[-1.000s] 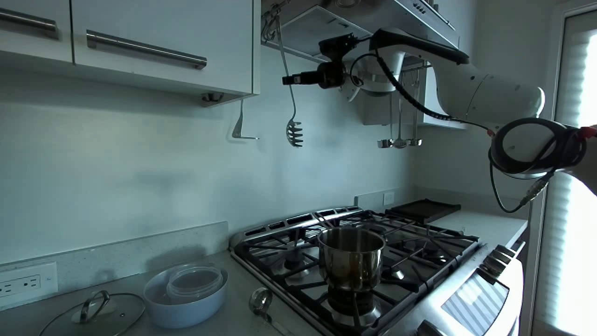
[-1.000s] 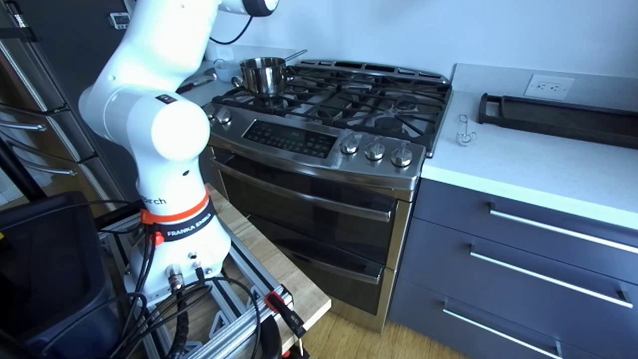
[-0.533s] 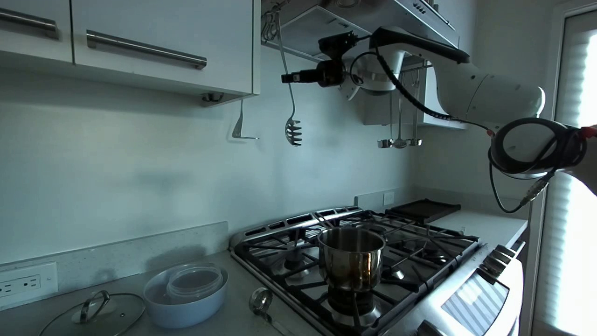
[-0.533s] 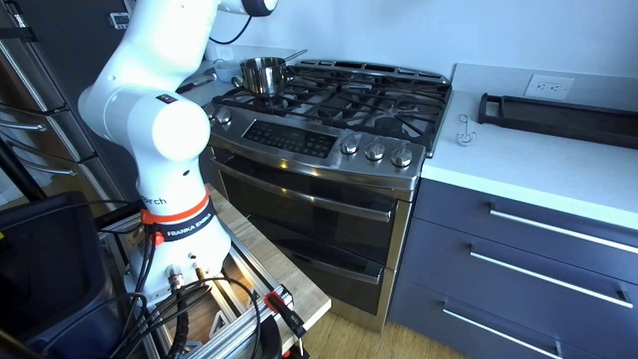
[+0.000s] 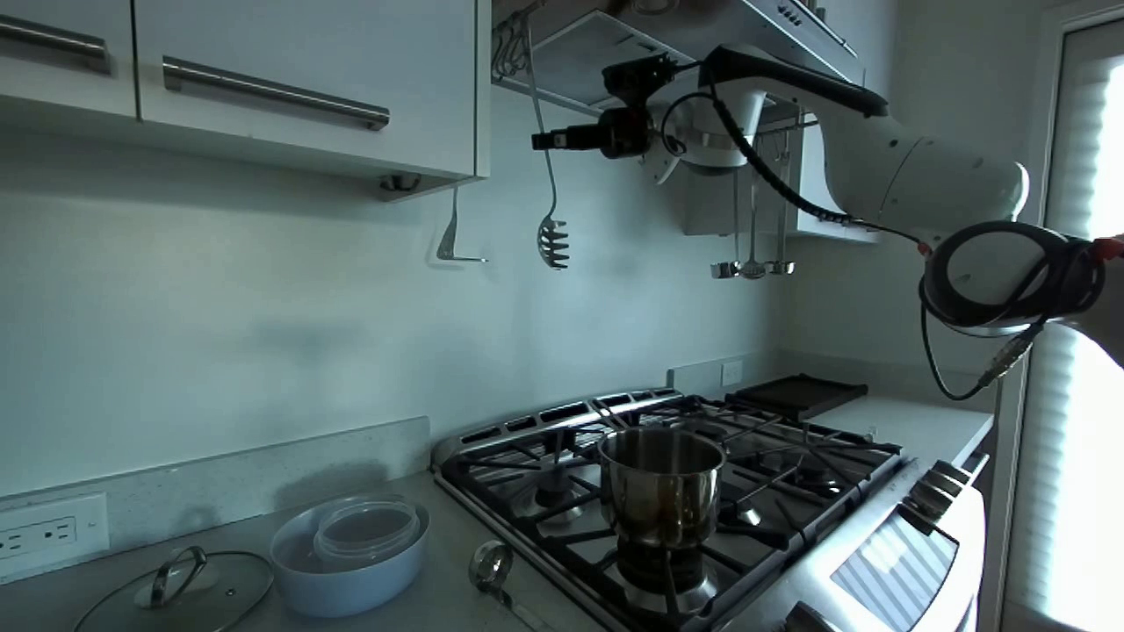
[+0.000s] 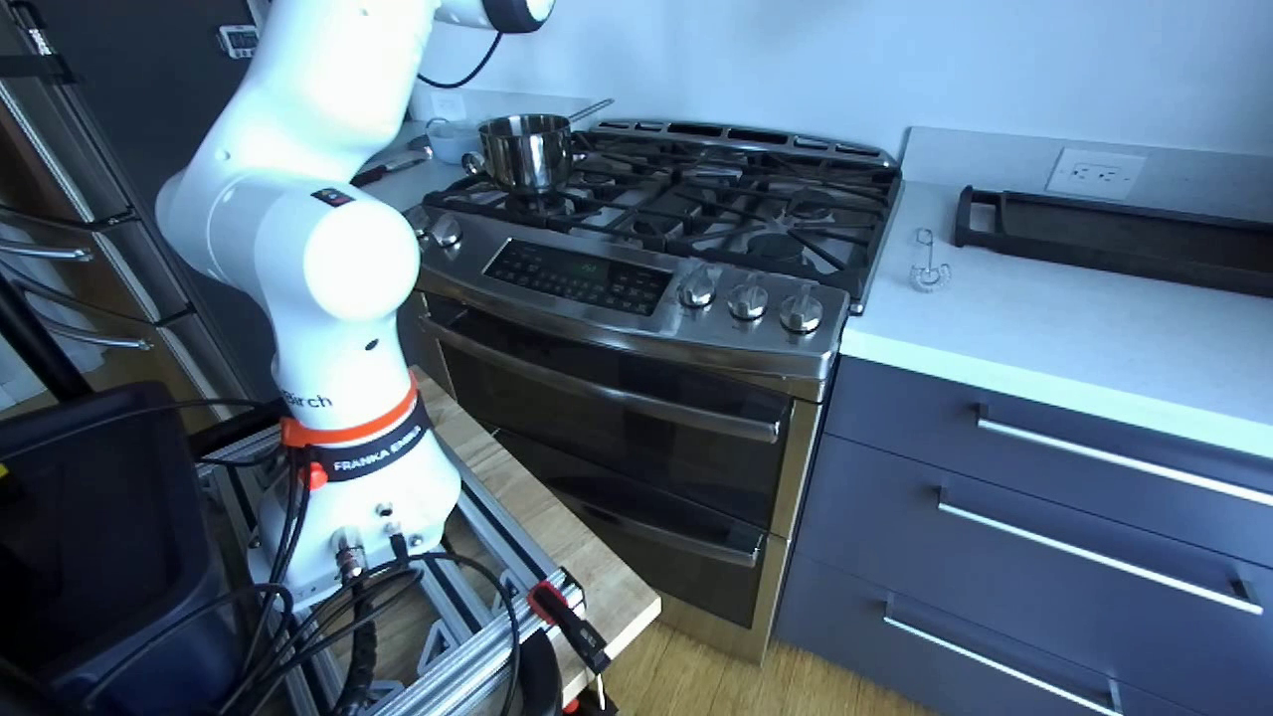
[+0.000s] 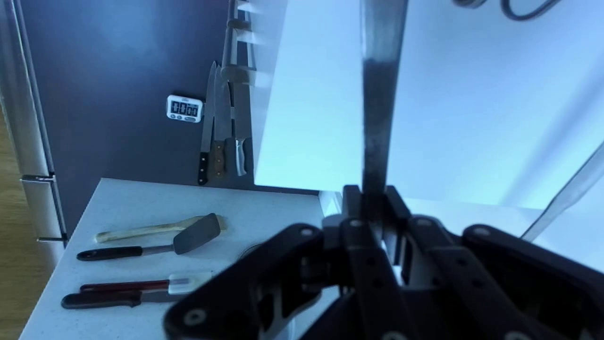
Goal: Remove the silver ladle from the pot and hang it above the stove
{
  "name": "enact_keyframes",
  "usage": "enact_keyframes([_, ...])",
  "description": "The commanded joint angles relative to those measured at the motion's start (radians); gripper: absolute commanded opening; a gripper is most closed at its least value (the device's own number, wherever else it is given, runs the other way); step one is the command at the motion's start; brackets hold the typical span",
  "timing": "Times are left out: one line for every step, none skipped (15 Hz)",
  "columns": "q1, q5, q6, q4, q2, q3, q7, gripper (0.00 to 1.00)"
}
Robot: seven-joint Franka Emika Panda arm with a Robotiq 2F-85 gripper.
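End effector (image 7: 375, 200): clamped on the handle (image 7: 379, 104) of a silver toothed server (image 5: 551, 241), head down below the hood (image 5: 606, 53); probably the sentence's ladle.
Pot (image 5: 663, 491): on the stove (image 6: 636, 338), no utensil seen standing in it; removal judged done.
Wire loops (image 5: 507, 53): handle top near, seating cannot be told; hanging and release likely left.
Worktop (image 5: 452, 527): round-bowled ladle (image 5: 490, 564) lying beside the stove, possibly the one meant.

Reads "Birch" on the arm (image 6: 333, 268), above the orange band (image 6: 363, 428), and "FRANKA EMIKA" on the black band (image 6: 380, 454) below. Says "00 00" on the timer (image 7: 184, 108). Glows green on the display (image 6: 579, 276) of the stove (image 6: 646, 343), too small to read.
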Motion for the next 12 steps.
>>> enact_keyframes([-0.002, -0.032, -0.025, 0.031, 0.011, 0.005, 0.042, 0.03])
enact_keyframes([-0.003, -0.032, -0.023, 0.031, 0.011, 0.004, 0.045, 0.03])
enact_keyframes([-0.005, -0.03, -0.023, 0.032, 0.011, 0.005, 0.047, 0.03])
enact_keyframes([-0.006, -0.031, -0.023, 0.032, 0.011, 0.004, 0.05, 0.03])
enact_keyframes([-0.007, -0.032, -0.023, 0.033, 0.011, 0.003, 0.052, 0.03])
enact_keyframes([-0.008, -0.032, -0.022, 0.033, 0.011, 0.003, 0.053, 0.03])
enact_keyframes([-0.007, -0.032, -0.021, 0.033, 0.012, 0.003, 0.052, 0.03])
enact_keyframes([-0.007, -0.032, -0.023, 0.033, 0.013, 0.003, 0.053, 0.03])
enact_keyframes([-0.007, -0.034, -0.026, 0.032, 0.013, 0.003, 0.053, 0.03])
enact_keyframes([-0.006, -0.035, -0.028, 0.03, 0.014, 0.002, 0.055, 0.03])
enact_keyframes([-0.006, -0.037, -0.029, 0.03, 0.014, 0.001, 0.055, 0.03])
enact_keyframes([-0.006, -0.038, -0.032, 0.029, 0.015, 0.0, 0.056, 0.03])
